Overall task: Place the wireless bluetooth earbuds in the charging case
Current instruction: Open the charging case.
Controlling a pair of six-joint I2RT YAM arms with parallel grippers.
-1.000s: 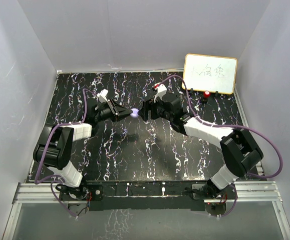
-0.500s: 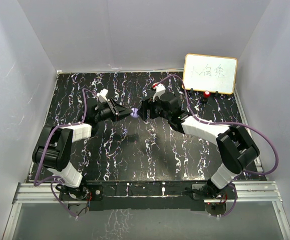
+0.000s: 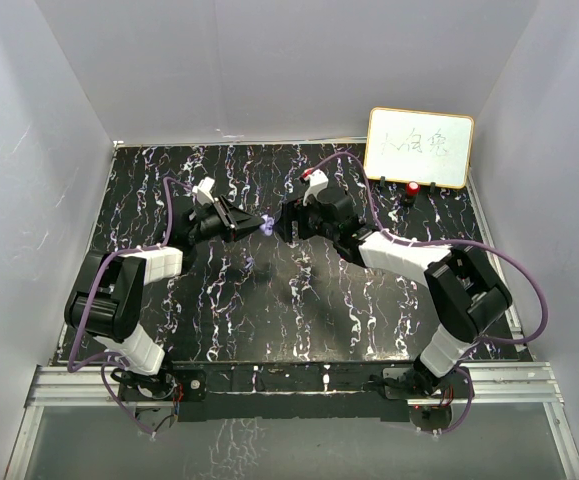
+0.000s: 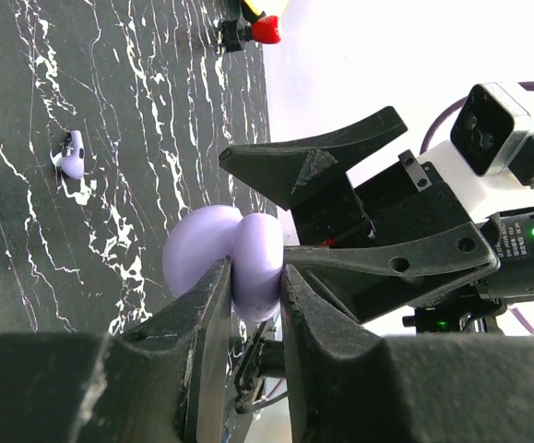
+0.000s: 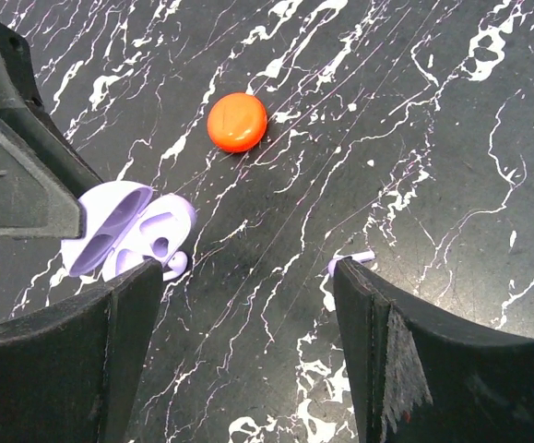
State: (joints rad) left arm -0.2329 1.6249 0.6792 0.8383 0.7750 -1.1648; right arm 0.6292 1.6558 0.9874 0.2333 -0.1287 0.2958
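Open purple charging case (image 4: 239, 258) held in the air, 2 earbuds yet to be fetched.
The left hand (image 4: 255, 277) is clamped tight on the case above the middle of the surface (image 3: 299, 300). The right hand (image 5: 246, 272), spread wide and empty, faces it closely. 1 pale purple earbud (image 5: 176, 266) lies on the surface beyond the case, and another loose earbud (image 5: 351, 261) lies on the surface below. The likely next move is for the right hand to dip for a loose one. There is open room toward the near edge, and the orange-red round case (image 5: 237, 121) and whiteboard (image 3: 420, 147) stand apart.
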